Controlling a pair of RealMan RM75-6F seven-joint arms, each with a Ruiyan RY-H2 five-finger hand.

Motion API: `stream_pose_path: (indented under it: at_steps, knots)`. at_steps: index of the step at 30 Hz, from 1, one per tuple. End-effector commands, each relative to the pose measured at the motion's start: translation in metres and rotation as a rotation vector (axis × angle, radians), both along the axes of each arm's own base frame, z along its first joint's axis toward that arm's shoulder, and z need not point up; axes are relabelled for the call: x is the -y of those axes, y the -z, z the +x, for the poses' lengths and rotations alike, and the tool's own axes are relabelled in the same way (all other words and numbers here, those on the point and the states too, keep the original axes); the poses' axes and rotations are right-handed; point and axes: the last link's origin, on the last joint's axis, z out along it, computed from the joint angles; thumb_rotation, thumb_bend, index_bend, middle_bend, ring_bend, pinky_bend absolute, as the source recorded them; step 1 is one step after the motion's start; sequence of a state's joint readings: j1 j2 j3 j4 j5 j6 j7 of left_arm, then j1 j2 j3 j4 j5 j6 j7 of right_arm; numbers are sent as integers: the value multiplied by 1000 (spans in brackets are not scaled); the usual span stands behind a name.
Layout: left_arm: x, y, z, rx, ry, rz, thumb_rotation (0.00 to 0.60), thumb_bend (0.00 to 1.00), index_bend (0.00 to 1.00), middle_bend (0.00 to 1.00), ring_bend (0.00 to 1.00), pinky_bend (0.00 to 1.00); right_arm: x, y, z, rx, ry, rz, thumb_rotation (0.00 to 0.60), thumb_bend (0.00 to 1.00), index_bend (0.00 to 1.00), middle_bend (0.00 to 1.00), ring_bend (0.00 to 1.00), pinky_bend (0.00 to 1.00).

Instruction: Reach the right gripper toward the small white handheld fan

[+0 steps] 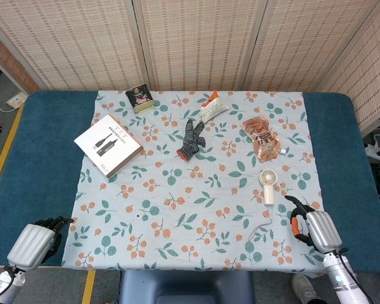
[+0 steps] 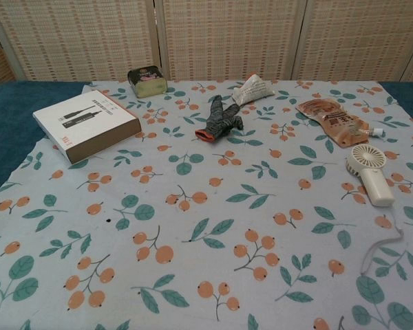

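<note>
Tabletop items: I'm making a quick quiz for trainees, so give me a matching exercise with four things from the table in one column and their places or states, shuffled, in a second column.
Things:
1. small white handheld fan
2. white box
3. dark tin
4. right hand

Places or states:
A. at the far edge of the floral cloth, left of centre
B. near the cloth's front right corner, holding nothing
C. on the right part of the cloth, round head pointing away from the robot
D. on the left part of the cloth, lying flat

Pairs: 1-C, 2-D, 3-A, 4-B
</note>
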State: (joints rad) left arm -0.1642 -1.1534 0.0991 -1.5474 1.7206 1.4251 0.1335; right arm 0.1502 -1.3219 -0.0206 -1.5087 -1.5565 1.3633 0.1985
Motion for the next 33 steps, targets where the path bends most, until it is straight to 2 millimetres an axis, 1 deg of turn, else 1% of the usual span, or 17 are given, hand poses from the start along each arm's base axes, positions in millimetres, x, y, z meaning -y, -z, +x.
stream_pose_path:
  at_steps: [1, 8, 10, 12, 14, 16, 20, 25, 33]
  knots:
    - [0, 0, 0, -4, -2, -1, 600, 682, 279, 321, 423, 577, 0, -1, 1, -1, -3, -3, 600, 610, 151, 561, 390, 761]
    - [0, -1, -1, 2, -7, 0, 600, 683, 279, 321, 422, 577, -1, 0, 0, -19, 1, 2, 600, 611, 147, 560, 394, 760]
    - [-1, -1, -1, 8, -6, 2, 600, 682, 279, 321, 422, 577, 1, 0, -2, -31, 5, 6, 600, 611, 147, 560, 413, 760]
    - [-3, -1, -2, 6, -9, 1, 600, 682, 279, 321, 422, 577, 3, 1, -6, -43, 13, 4, 600, 612, 147, 565, 463, 760]
    - [-5, -1, -3, 5, -17, 3, 600, 681, 280, 321, 422, 577, 7, 3, -12, -46, 16, -16, 600, 621, 154, 598, 511, 761]
    - [-5, -2, -4, 9, -26, 0, 600, 681, 280, 322, 422, 578, 10, 6, -17, -45, 22, -29, 600, 656, 162, 653, 557, 765]
    - [-2, -4, -3, 15, -25, 6, 600, 682, 280, 323, 423, 578, 14, 14, -25, -48, 39, -11, 600, 719, 165, 716, 607, 777]
    - [-2, -5, -3, 17, -26, 5, 600, 683, 280, 325, 423, 578, 18, 20, -28, -35, 56, 21, 600, 736, 163, 726, 611, 777]
    - [-2, -5, -4, 14, -33, 3, 600, 683, 280, 326, 423, 578, 31, 34, -34, -26, 80, 80, 600, 753, 158, 730, 611, 777]
